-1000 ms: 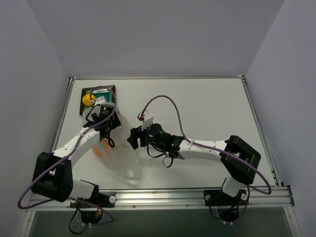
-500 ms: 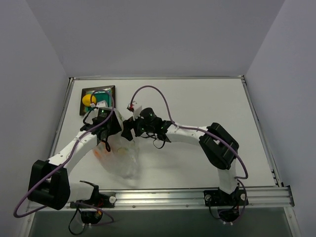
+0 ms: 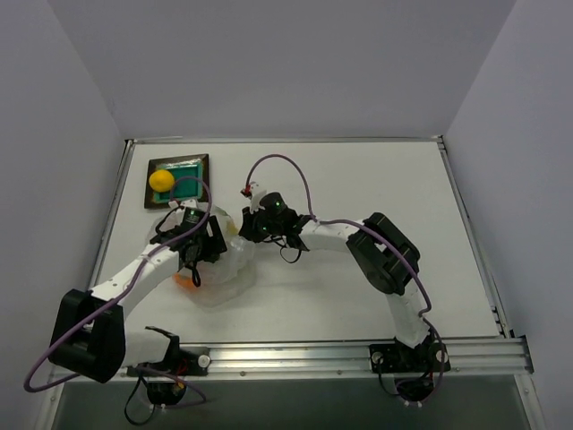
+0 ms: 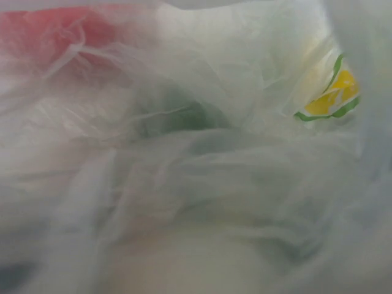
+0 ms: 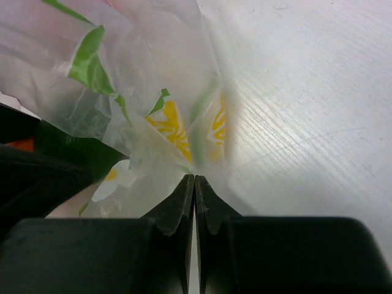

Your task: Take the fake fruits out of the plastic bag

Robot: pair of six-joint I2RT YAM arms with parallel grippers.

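Observation:
The clear crinkled plastic bag (image 3: pixel 228 273) lies left of centre, printed with yellow and green marks. My right gripper (image 5: pixel 194 177) is shut on a fold of the plastic bag (image 5: pixel 153 92) at its right edge. My left gripper (image 3: pixel 199 246) is pushed into the bag from the left. Film covers the whole left wrist view, so its fingers are hidden. Through the plastic I see a red fruit (image 4: pixel 61 30) and a dark green fruit (image 4: pixel 177 116). An orange fruit (image 3: pixel 185 282) shows under the bag's left side. The yellow fruit (image 3: pixel 161 179) rests on the tray.
The dark-framed tray (image 3: pixel 179 160) with a teal centre sits at the far left corner, close to the table's left edge. Both arms meet over the bag, the right forearm (image 3: pixel 336 235) stretched leftward across the table's middle.
My right gripper has come down at the bag's edge and closed on the film. The left gripper has moved nearer and deeper into the bag, which has bunched up.

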